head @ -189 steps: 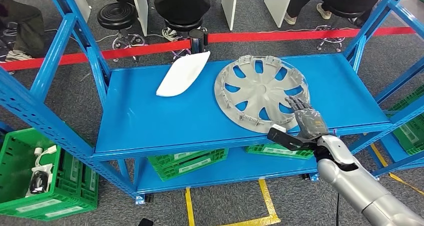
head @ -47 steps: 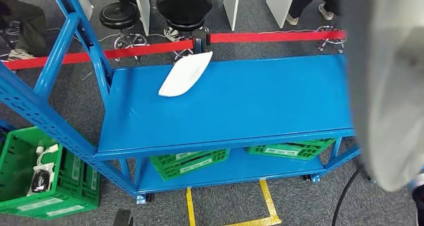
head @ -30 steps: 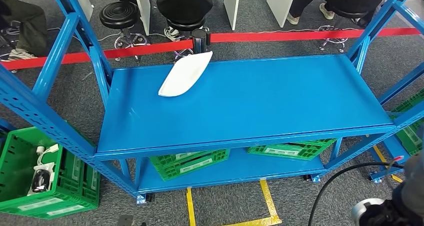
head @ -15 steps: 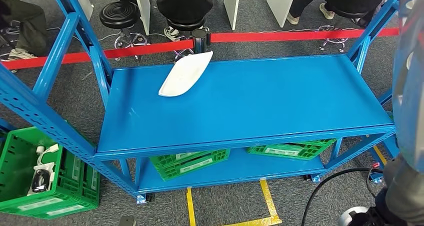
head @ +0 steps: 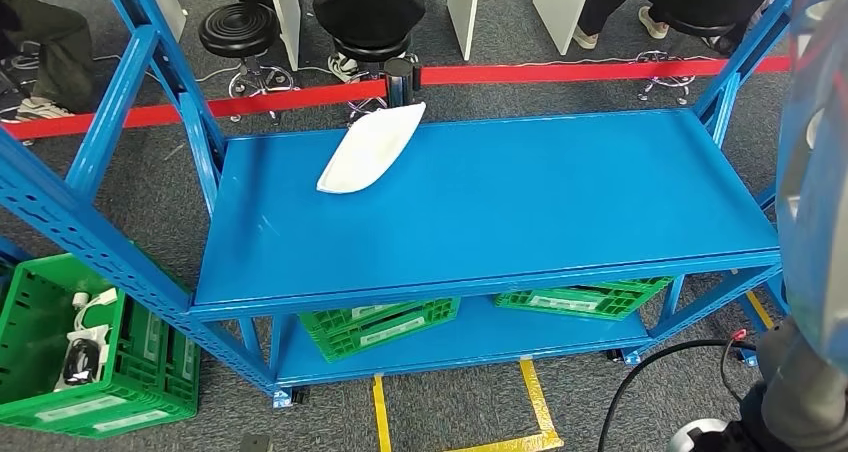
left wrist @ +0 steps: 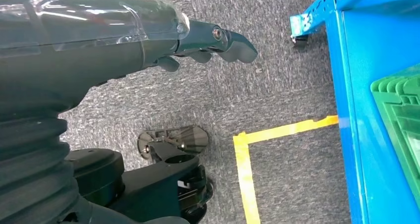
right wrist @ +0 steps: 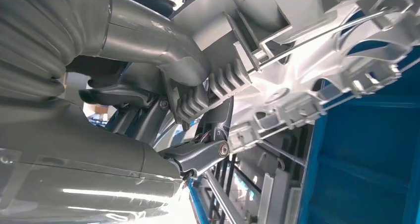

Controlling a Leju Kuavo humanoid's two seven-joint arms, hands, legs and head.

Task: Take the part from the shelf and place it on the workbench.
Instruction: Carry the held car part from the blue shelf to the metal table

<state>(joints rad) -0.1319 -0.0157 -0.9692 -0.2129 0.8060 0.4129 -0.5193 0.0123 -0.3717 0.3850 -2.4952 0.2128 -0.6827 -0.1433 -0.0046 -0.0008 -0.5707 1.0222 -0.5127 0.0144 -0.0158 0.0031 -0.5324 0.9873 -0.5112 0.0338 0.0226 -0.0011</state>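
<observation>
Moved since the earliest frame: the grey wheel cover (right wrist: pixel 317 80) has been lifted off the blue shelf (head: pixel 500 212), where it lay right of centre under the right hand; it is now seen close to the head camera at the right edge of that view, off the shelf surface.

Right hand (right wrist: pixel 198 90): clamped on the wheel cover, thumb and fingers closed over its ribbed rim, as seen in the right wrist view. The cover's spokes and clip tabs are shown against the blue shelving behind.

Left hand (left wrist: pixel 208 43): held over grey carpet beside the shelf frame, nothing gripped, fingers loosely curled and slightly apart.

Shelf, upper level: one white curved part (head: pixel 370 148) is lain near the back left, its tip reaching the rear edge.

Shelf, lower level: two green crates (head: pixel 380 324) are stored side by side.

Floor: a further green crate (head: pixel 90 342) with cables inside is placed left of the frame; yellow tape lines (head: pixel 530 412) are marked in front; red barrier tape (head: pixel 300 96) is strung behind, with stools and seated persons beyond it.
</observation>
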